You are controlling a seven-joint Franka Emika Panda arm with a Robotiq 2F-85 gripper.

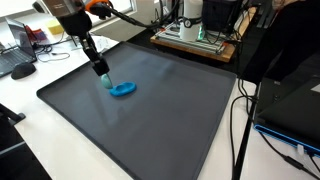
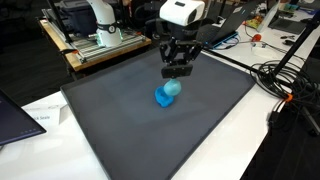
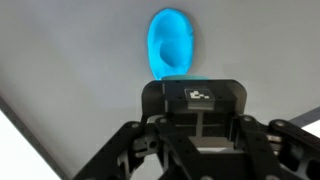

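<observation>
A bright blue rounded object (image 1: 124, 90) lies on the dark grey mat (image 1: 170, 120); it also shows in the other exterior view (image 2: 165, 97) and in the wrist view (image 3: 170, 45). My gripper (image 1: 100, 72) (image 2: 177, 72) hangs well above and beside it. A paler teal piece (image 1: 103, 81) (image 2: 173, 88) sits right at the fingertips; I cannot tell whether it is touching the blue object. In the wrist view the gripper's black body (image 3: 195, 120) hides the fingers, so I cannot tell how far open they are, but they hold the teal piece.
The mat lies on a white table (image 1: 30, 125). A wooden board with equipment (image 1: 195, 40) (image 2: 95, 45) stands behind the mat. Cables (image 2: 285, 80) and a laptop (image 1: 290, 110) lie beside it. A keyboard and mouse (image 1: 20, 65) are off one side.
</observation>
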